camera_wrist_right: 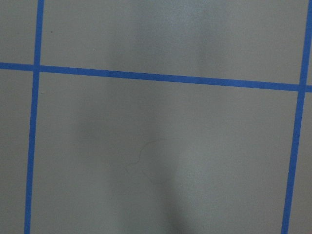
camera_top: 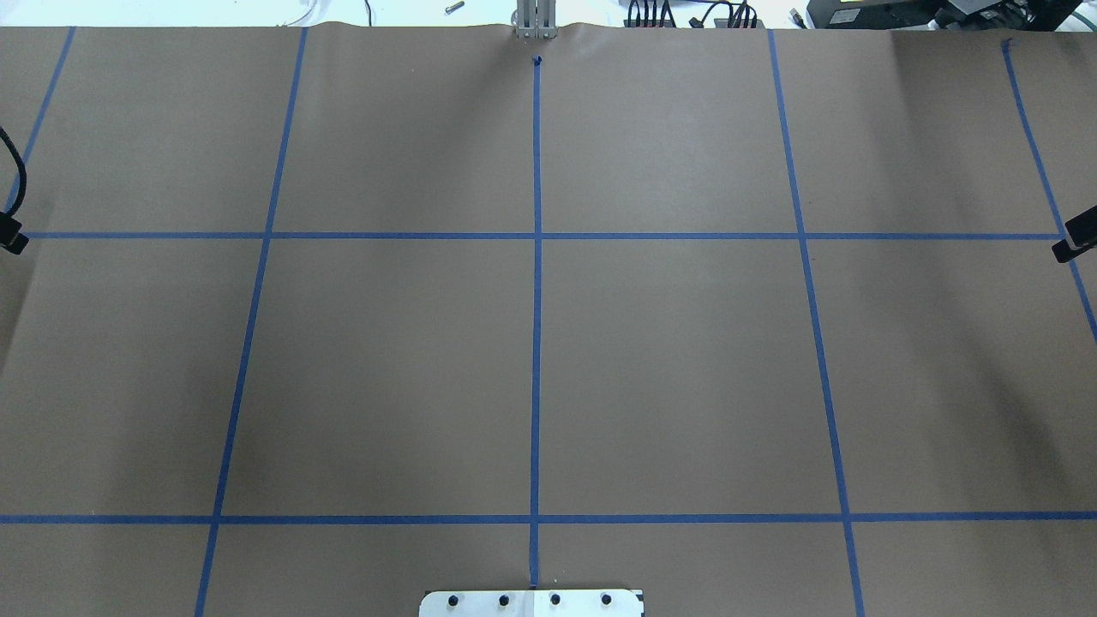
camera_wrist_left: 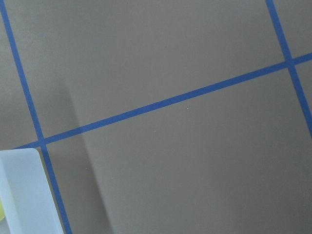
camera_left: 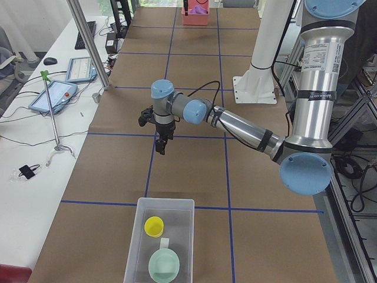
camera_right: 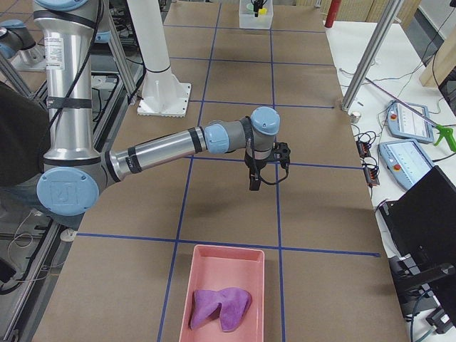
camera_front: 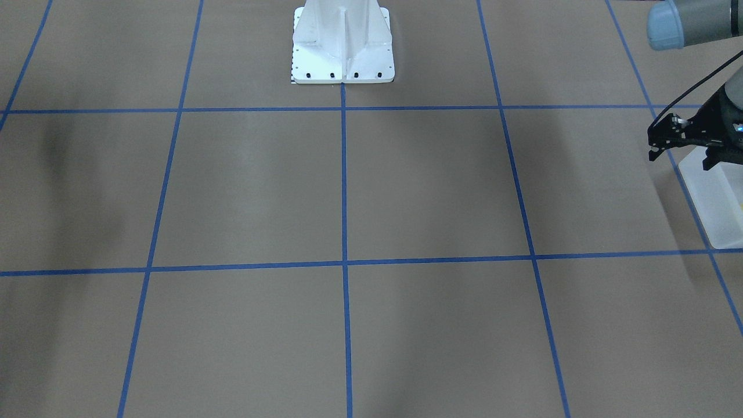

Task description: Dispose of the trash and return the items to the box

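The box (camera_left: 131, 253), a frosted-white bin, stands at the table's end near my left arm. In it are the yellow cup (camera_left: 154, 226) and the mint-green bowl (camera_left: 164, 265). My left gripper (camera_left: 160, 150) hangs over the bare table a short way beyond the box, fingers pointing down; it is open. A box corner shows in the left wrist view (camera_wrist_left: 22, 190) and in the front view (camera_front: 705, 191). My right gripper (camera_right: 252, 187) hangs over bare table at the other end; it is open too. No fingers show in either wrist view.
A pink tray (camera_right: 206, 263) with a purple cloth (camera_right: 219, 306) lies at the table's end near my right arm. The white robot pedestal (camera_front: 342, 46) stands at the table's back middle. Blue tape lines grid the brown paper. A metal post (camera_left: 88, 44) stands at the far edge.
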Robot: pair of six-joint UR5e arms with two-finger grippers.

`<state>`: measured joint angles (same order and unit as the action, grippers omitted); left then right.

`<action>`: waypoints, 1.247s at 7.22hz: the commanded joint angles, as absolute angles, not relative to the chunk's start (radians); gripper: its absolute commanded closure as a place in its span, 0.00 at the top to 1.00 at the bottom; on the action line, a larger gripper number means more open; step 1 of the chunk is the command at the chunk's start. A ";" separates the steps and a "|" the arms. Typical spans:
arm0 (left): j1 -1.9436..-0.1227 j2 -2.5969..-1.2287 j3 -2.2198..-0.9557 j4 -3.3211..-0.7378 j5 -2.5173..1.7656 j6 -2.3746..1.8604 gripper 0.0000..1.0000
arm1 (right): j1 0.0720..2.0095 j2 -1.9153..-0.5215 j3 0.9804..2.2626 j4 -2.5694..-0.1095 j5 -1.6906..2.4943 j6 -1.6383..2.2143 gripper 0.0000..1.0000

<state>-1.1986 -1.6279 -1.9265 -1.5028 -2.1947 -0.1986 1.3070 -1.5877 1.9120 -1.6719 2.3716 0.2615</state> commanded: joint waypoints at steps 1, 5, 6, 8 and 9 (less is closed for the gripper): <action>-1.198 -1.628 -1.931 -1.500 -2.200 -0.199 0.98 | 1.307 -1.588 1.911 -1.672 2.372 0.259 1.00; -1.198 -1.628 -1.934 -1.503 -2.201 -0.196 0.98 | 1.307 -1.589 1.911 -1.672 2.333 0.211 1.00; -1.198 -1.626 -1.931 -1.502 -2.230 -0.198 0.98 | 1.307 -1.589 1.910 -1.672 2.333 0.206 1.00; -1.222 -1.618 -1.925 -1.502 -2.283 -0.196 0.98 | 1.308 -1.600 1.896 -1.674 2.341 0.204 1.00; -1.254 -1.606 -1.919 -1.502 -2.284 -0.196 0.98 | 1.319 -1.606 1.894 -1.675 2.344 0.204 1.00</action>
